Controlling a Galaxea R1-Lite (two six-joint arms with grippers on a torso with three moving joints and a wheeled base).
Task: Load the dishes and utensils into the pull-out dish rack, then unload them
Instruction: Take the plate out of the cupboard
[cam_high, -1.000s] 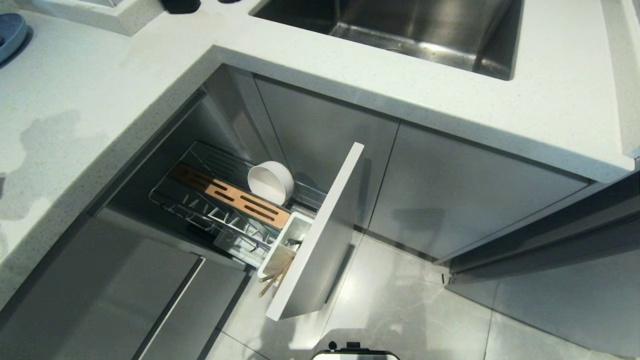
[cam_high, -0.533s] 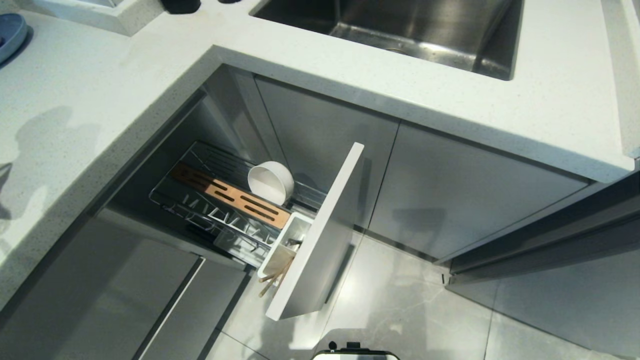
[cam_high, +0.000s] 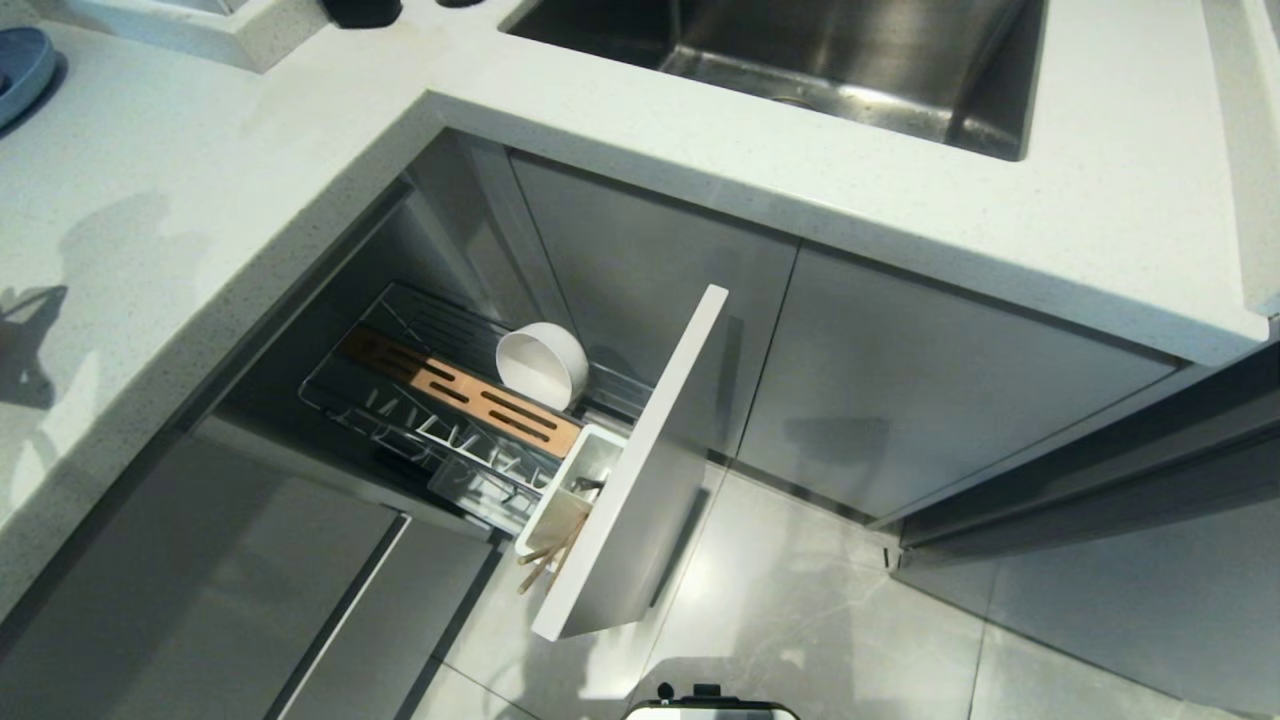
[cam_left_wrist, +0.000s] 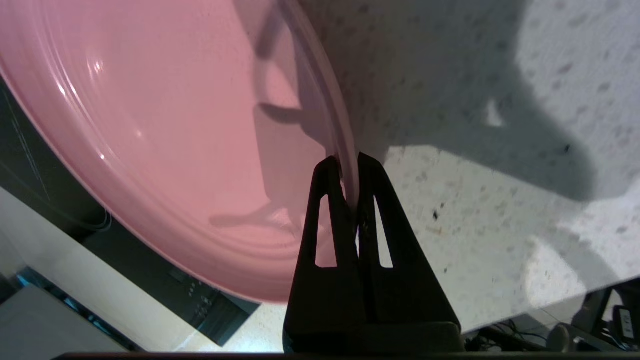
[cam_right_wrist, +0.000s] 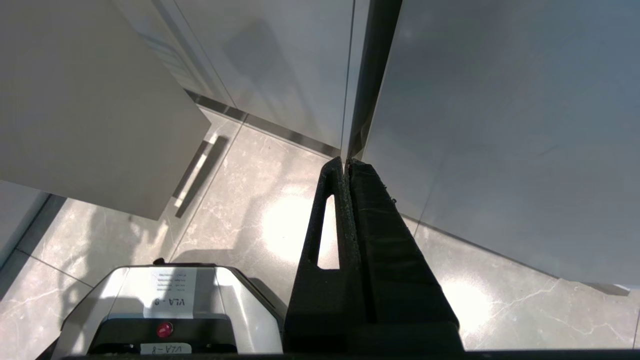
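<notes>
Pink plate (cam_left_wrist: 165, 145) is held by its rim in the left gripper (cam_left_wrist: 349, 162), whose 2 black fingers (cam_left_wrist: 325, 220) are pressed together on the edge. The plate is tilted above the speckled white counter (cam_left_wrist: 480, 210), and its shadow falls on the stone. In the head view this gripper is not seen. The rack (cam_high: 440, 420) is pulled out under the counter corner, with its pale front panel (cam_high: 640, 470) standing toward the floor. A white bowl (cam_high: 541, 365) lies on its side in the rack, just beside the wooden strip (cam_high: 460, 390). The chopsticks (cam_high: 545, 560) stand in the white cup (cam_high: 560, 495) next to the front panel. The right gripper (cam_right_wrist: 346, 162) hangs low over the floor near the cabinet doors (cam_right_wrist: 500, 140), jaws closed and holding nothing.
</notes>
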